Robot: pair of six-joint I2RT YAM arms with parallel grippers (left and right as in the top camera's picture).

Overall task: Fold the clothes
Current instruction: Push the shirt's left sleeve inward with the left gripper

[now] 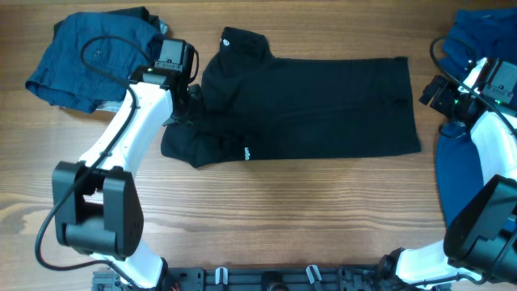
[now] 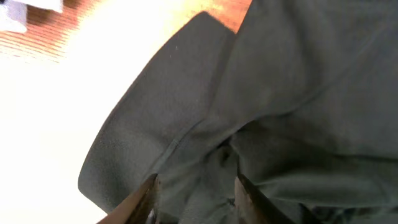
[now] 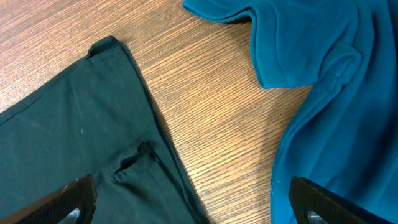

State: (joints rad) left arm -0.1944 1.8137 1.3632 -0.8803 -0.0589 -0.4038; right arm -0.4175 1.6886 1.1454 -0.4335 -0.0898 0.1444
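Black shirt [image 1: 323,105]: laid across table [image 1: 283,210] centre. Left gripper [image 2: 196,202]: partly parted over bunched cloth near collar, no evident hold. Right gripper [image 3: 193,208]: spread wide, empty, near hem. Risk: left tips snagging cloth when lifting, pulling layers askew.

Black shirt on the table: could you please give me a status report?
Left gripper open at black shirt's collar end. Right gripper open, empty, by hem. Shirt flat, rumpled near collar. Blue garment right, dark blue garment left, both clear.
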